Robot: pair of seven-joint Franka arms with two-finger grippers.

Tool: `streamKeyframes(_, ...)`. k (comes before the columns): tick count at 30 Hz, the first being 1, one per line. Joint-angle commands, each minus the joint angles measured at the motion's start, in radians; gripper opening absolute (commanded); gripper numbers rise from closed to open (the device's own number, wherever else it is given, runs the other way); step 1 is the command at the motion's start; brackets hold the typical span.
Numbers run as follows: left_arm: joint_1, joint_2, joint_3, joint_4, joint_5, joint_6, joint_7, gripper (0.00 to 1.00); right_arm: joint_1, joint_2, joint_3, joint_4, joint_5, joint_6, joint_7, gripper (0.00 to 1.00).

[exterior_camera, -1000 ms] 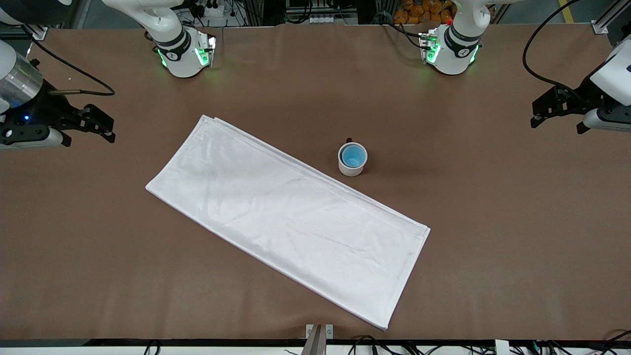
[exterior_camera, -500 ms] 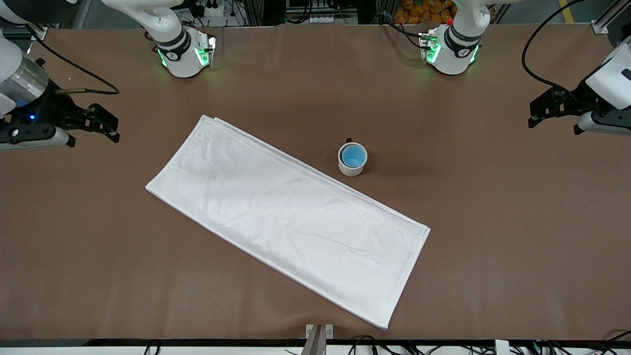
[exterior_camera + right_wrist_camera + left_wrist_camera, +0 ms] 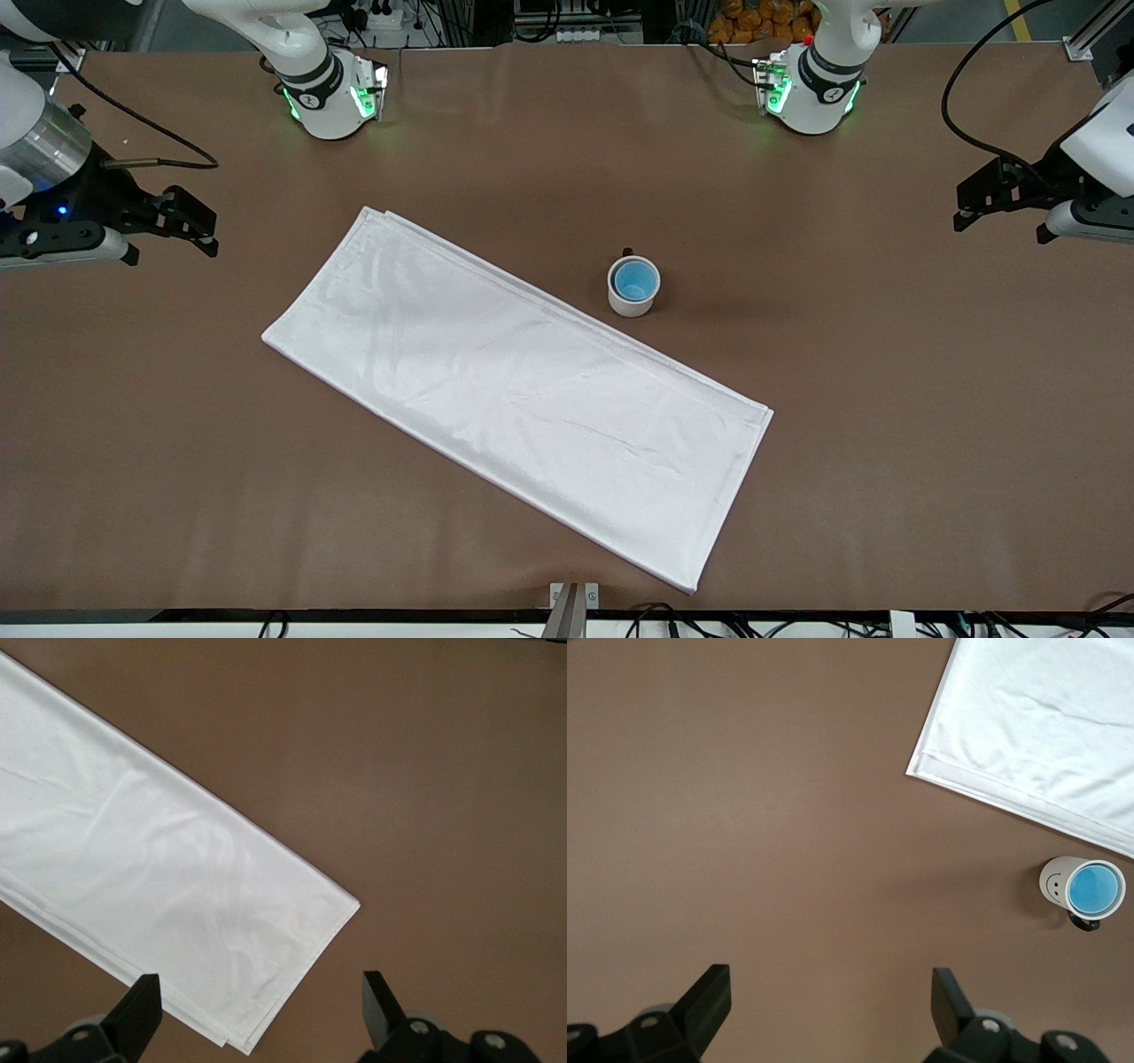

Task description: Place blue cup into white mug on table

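The white mug [image 3: 633, 299] with a small black handle stands upright on the brown table [image 3: 886, 399], near its middle. The blue cup [image 3: 634, 280] sits inside the mug. Both also show in the left wrist view: the mug [image 3: 1058, 879] with the blue cup [image 3: 1095, 889] in it. My left gripper [image 3: 1005, 199] is open and empty, up over the left arm's end of the table, well away from the mug. My right gripper [image 3: 168, 226] is open and empty, up over the right arm's end of the table.
A large white folded cloth [image 3: 514, 390] lies slantwise on the table, one long edge close beside the mug. It shows in the right wrist view [image 3: 133, 877] and the left wrist view [image 3: 1036, 718]. The two arm bases [image 3: 332, 89] [image 3: 811, 89] stand along the table's edge farthest from the front camera.
Both grippers have barely moved at the table's ends, still open. The mug, the cup in it and the cloth have not moved.
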Motion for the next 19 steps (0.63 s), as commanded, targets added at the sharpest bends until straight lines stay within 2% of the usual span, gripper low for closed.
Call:
streamKeyframes(1, -0.004, 0.014, 0.004, 0.031, -0.008, -0.028, 0.022, 1.00, -0.004, -0.014, -0.012, -0.011, 0.021, 0.013, -0.017, 1.00)
streamKeyframes(19, -0.001, 0.014, 0.004, 0.030, -0.008, -0.028, 0.021, 1.00, -0.015, -0.013, -0.037, -0.077, 0.019, 0.021, -0.017, 1.00)
